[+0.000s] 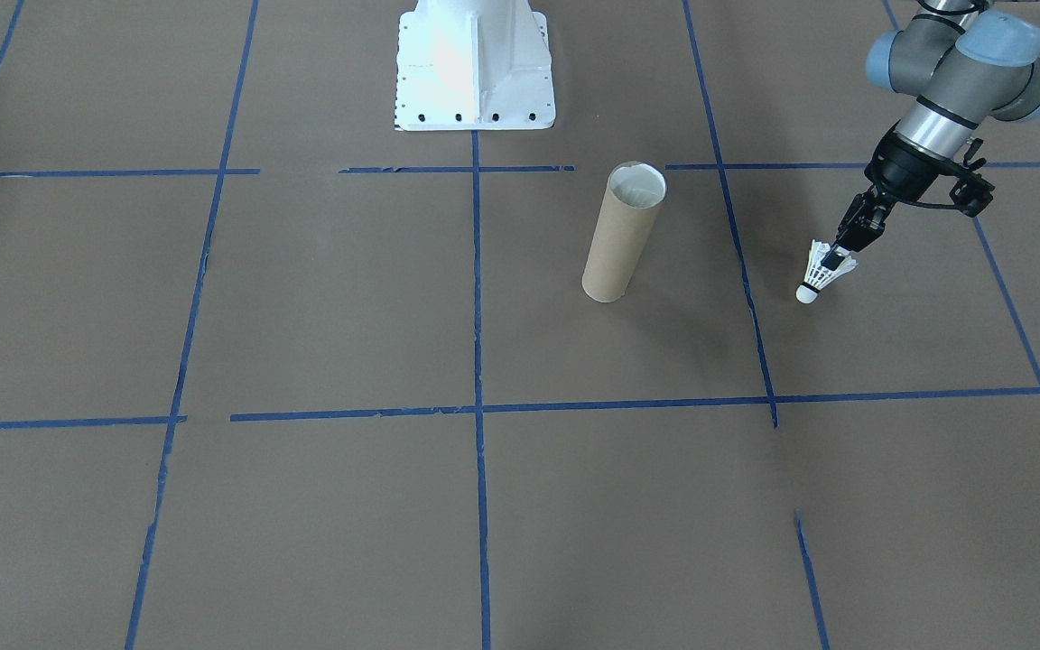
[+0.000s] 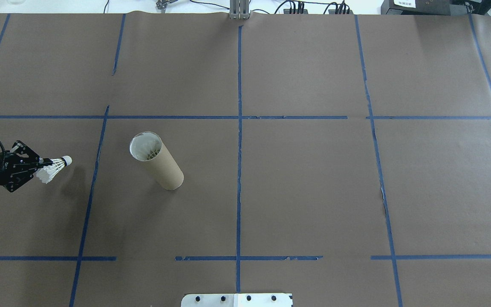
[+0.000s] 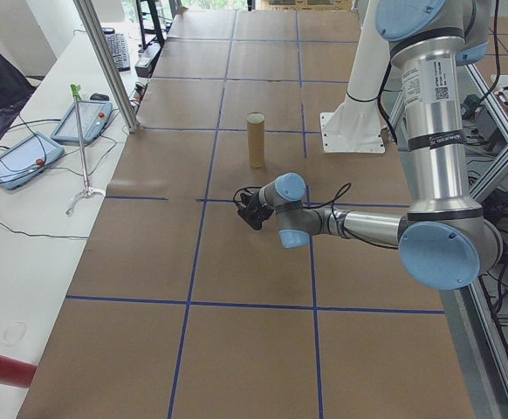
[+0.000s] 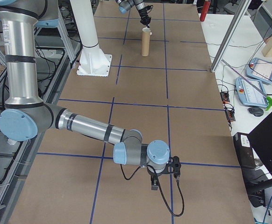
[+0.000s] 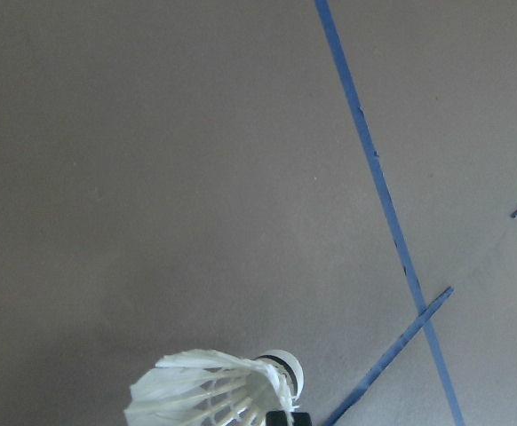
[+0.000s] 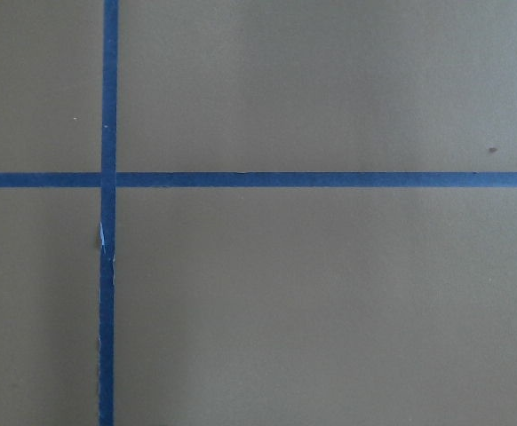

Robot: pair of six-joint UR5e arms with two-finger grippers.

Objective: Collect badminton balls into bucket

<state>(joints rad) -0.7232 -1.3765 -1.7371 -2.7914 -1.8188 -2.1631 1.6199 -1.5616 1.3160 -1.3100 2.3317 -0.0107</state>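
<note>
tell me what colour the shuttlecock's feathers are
White, clearest in the left wrist view on the shuttlecock.

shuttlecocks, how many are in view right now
1 outside the tube: a shuttlecock held in the left pincer, beside the upright cardboard tube. Feather-like white shapes show inside the tube's mouth, so more may be hidden there.
</note>
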